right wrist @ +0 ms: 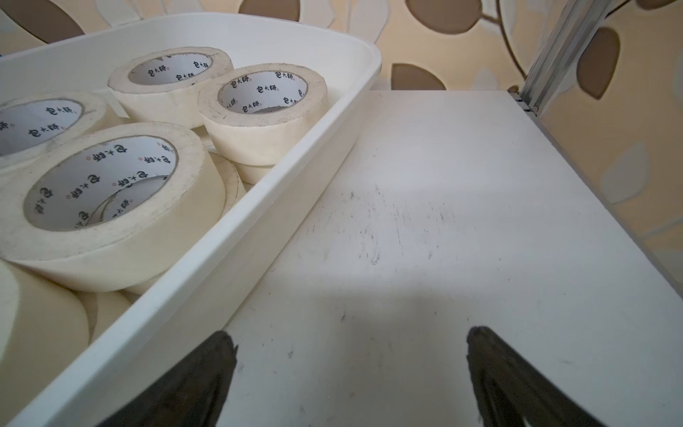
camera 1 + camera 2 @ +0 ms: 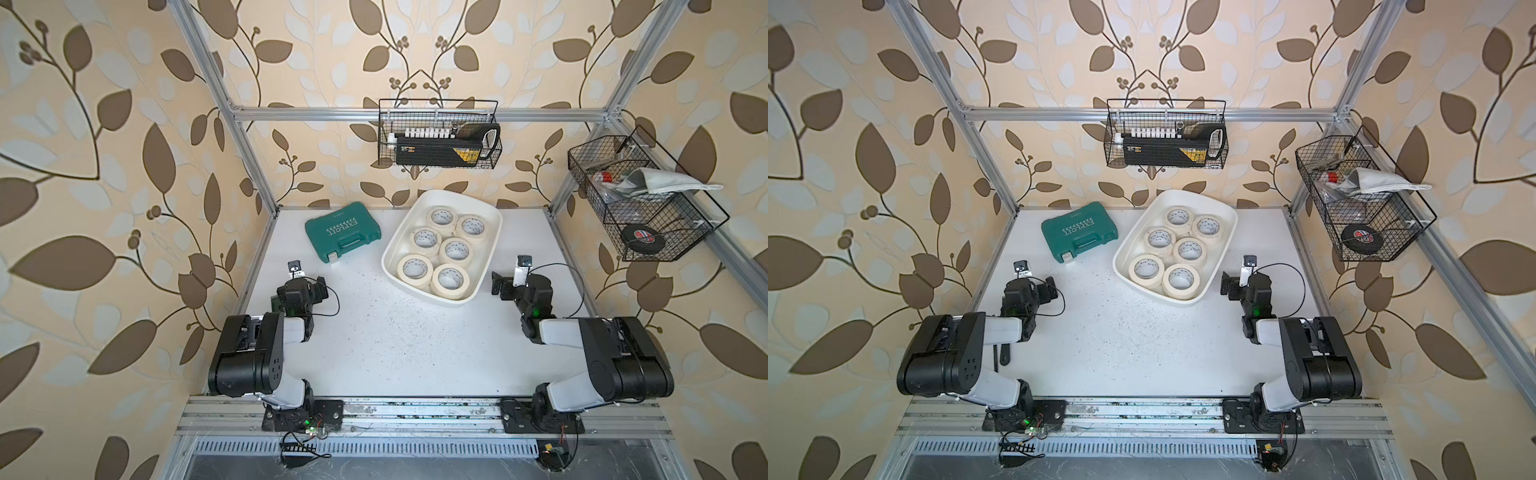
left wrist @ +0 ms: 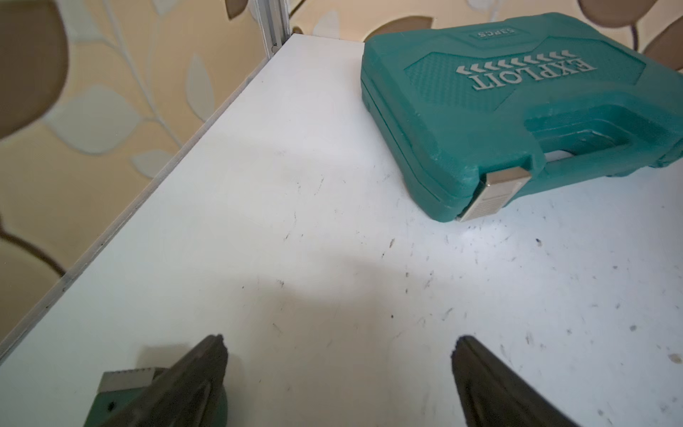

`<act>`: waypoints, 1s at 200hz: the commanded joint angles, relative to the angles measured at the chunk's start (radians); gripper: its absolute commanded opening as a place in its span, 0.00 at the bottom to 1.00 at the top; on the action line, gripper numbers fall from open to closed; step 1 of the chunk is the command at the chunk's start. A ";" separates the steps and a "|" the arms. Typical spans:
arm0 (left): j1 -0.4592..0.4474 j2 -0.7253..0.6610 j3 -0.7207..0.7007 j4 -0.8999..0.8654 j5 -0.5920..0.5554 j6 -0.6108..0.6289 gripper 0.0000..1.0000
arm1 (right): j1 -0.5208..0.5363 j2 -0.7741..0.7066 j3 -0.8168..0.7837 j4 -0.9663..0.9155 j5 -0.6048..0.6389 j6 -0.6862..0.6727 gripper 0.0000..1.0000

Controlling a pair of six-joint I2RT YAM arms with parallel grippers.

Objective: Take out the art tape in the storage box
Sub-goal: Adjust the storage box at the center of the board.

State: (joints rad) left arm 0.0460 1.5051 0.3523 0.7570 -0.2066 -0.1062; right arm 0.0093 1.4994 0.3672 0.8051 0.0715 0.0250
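White plastic and low-walled, the storage box (image 2: 453, 198) at centre-right of a top view may slide or tip if a finger snags its rim. It holds the art tape (image 2: 434, 282): six rolls on top, packed touching, more beneath, so a neighbour could lift too. At the right edge, a wire basket (image 2: 665, 232) holds a black roll (image 2: 638, 237). The left gripper (image 3: 338, 344) and right gripper (image 1: 351, 340) stand spread wide and empty.

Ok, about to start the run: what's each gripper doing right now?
Left gripper: open, empty.
Right gripper: open, empty, beside the box.
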 commanded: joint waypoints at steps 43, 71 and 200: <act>0.003 -0.014 0.019 0.008 0.007 0.002 0.99 | 0.001 0.007 0.010 0.002 0.007 -0.010 1.00; 0.003 -0.016 0.017 0.010 0.007 0.001 0.99 | 0.001 0.005 0.007 0.005 0.008 -0.010 0.99; -0.212 -0.343 0.340 -0.592 0.079 -0.140 0.99 | 0.002 -0.390 0.368 -0.892 0.074 0.487 0.99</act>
State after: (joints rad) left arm -0.1471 1.2091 0.5537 0.3782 -0.1951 -0.0917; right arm 0.0090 1.1267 0.6491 0.1715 0.2272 0.3294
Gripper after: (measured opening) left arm 0.990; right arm 0.993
